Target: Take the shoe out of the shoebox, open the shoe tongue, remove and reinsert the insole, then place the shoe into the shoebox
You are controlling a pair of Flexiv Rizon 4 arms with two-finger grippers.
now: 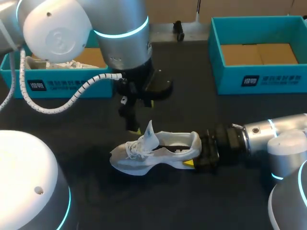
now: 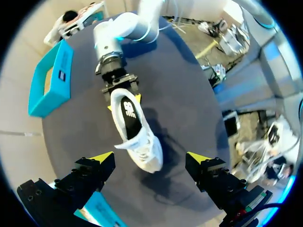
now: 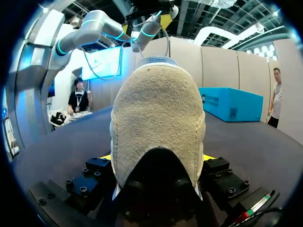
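One shoe [image 1: 156,153] lies on the table [image 1: 72,124]. Your right end effector [image 1: 196,152] clamps its heel [image 1: 195,141], presumably as an anchor. Your left end effector [image 1: 143,116] hangs released above its raised tongue [image 1: 149,132], probably for the insole [image 2: 129,113].

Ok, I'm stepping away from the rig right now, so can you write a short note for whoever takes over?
Left gripper: open, above the shoe, holding nothing.
Right gripper: shut on the shoe's heel.
Things: the shoe is on the table in front of the two boxes. Its tongue stands up and the insole lies inside. The right shoebox is open.
Done: shoe out, tongue open.
Left: the insole cycle, if not yet done (cannot tell), then boxing the shoe.
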